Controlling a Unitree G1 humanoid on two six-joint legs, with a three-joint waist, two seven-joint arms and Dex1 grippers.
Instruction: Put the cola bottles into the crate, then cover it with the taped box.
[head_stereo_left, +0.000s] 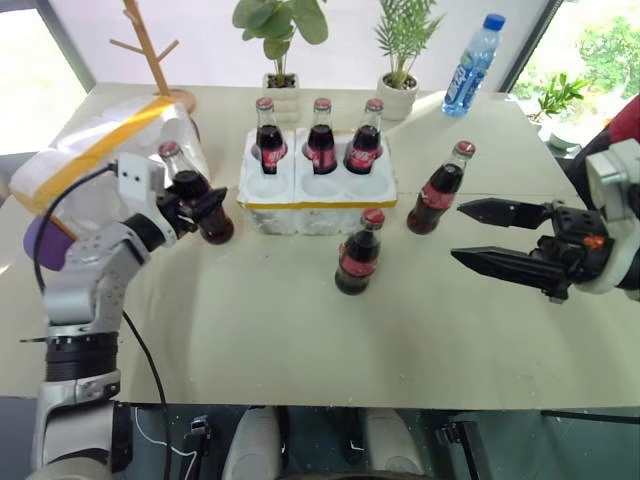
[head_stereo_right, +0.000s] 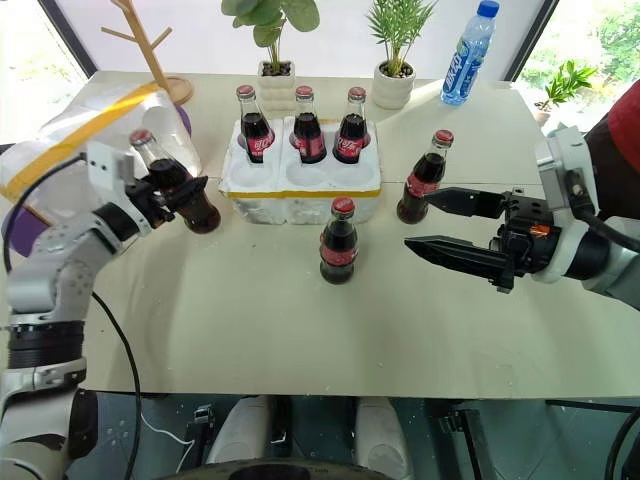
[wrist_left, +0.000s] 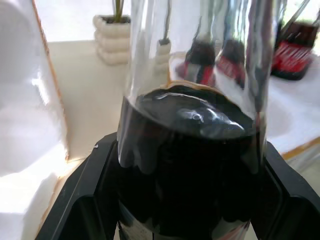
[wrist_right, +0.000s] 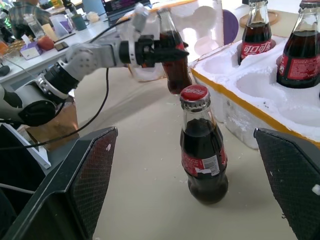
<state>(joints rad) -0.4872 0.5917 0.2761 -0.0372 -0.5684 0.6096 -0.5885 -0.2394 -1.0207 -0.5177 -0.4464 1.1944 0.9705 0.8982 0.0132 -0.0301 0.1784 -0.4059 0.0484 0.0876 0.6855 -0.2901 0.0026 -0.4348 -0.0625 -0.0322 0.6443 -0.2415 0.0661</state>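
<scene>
We see 6 cola bottles on and above the table (head_stereo_left: 300, 330). 3 of them stand upright in the far row of the crate (head_stereo_left: 318, 205), a low white tray with a thin yellow band, while its 3 near holes are unfilled. The left gripper (head_stereo_left: 197, 208) clamps its black fingers (wrist_left: 85, 200) around the body of a 4th bottle (head_stereo_left: 190, 190), which tilts with its cap leaning away from the crate; from the right wrist view its base looks raised off the table, just left of the crate. A 5th bottle (head_stereo_left: 358, 252) stands upright on the table just in front of the crate, and a 6th bottle (head_stereo_left: 440, 190) stands near the crate's right end, leaning slightly.

The right gripper (head_stereo_left: 500, 238) hovers over the table to the right of these 2 standing bottles, its fingers spread wide and grasping nothing, pointing toward the bottle in front of the crate.

The taped box (head_stereo_left: 95, 145) lies at the far left of the table behind the left arm, its wide yellow band showing. Beyond the crate stand 2 potted plants (head_stereo_left: 395, 60), a blue-capped water bottle (head_stereo_left: 472, 65) and a wooden stand (head_stereo_left: 150, 50).
</scene>
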